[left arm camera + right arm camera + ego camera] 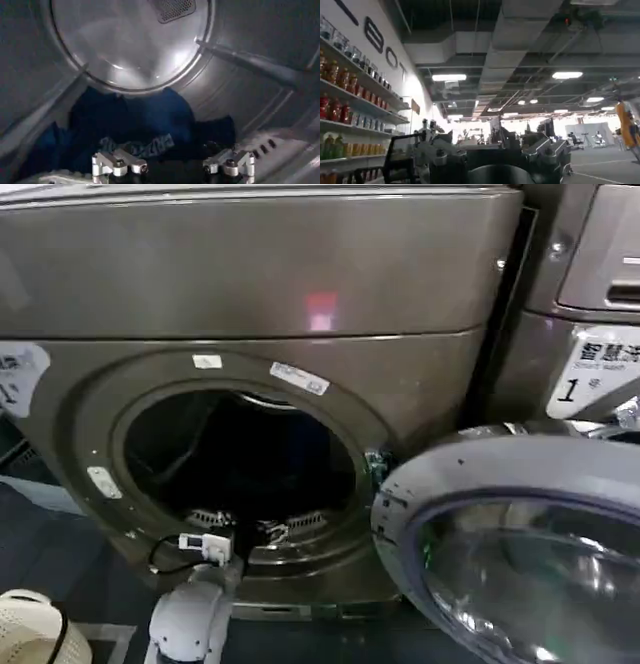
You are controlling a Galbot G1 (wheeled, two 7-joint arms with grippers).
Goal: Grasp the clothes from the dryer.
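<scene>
Blue clothes [135, 122] lie inside the dryer [240, 314]; left gripper [172, 167] open, empty, must descend and close.

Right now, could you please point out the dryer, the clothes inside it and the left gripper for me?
dryer [250, 274]: head view, on its upper front panel.
clothes [150, 117]: left wrist view, on the dark blue fabric at the drum's bottom.
left gripper [172, 165]: left wrist view, midway between its open fingertips.

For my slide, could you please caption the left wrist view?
Left gripper, open, inside the dryer drum above dark blue clothes.
</scene>
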